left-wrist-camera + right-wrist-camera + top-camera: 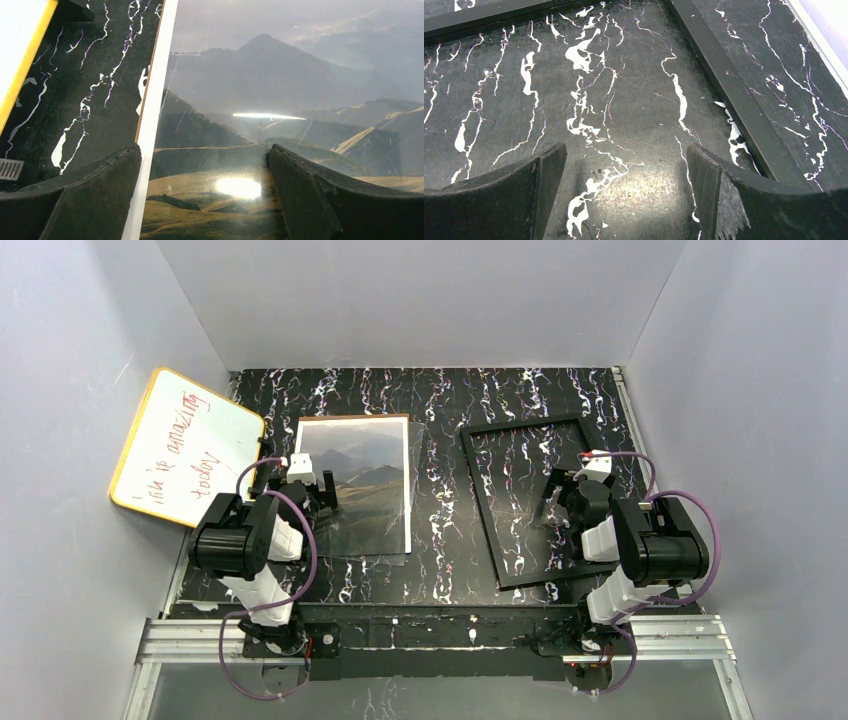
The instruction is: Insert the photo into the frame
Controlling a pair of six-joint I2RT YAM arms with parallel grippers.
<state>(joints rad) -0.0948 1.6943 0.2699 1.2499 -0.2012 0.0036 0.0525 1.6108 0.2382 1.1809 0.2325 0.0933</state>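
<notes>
The photo [355, 485] lies flat on the black marbled table [440, 400], right beneath my left hand [312, 490], its white border running up between my two fingers in the wrist view [280, 100]. My left hand [205, 155] is spread wide and grips nothing; one finger [95, 195] hangs over bare table just outside the border, the other over the golden hills. Glare sits on the print, and a clear sheet [417, 470] seems to lie over it. The yellow-edged whiteboard [185, 445] leans beyond my left hand's outer side. The frame [480, 505] lies black side up under my right hand [565, 490], well apart from the photo. My right hand [626, 155] is also spread and empty, poised over the table inside the frame, one bar [736, 95] passing just beside my outer finger
</notes>
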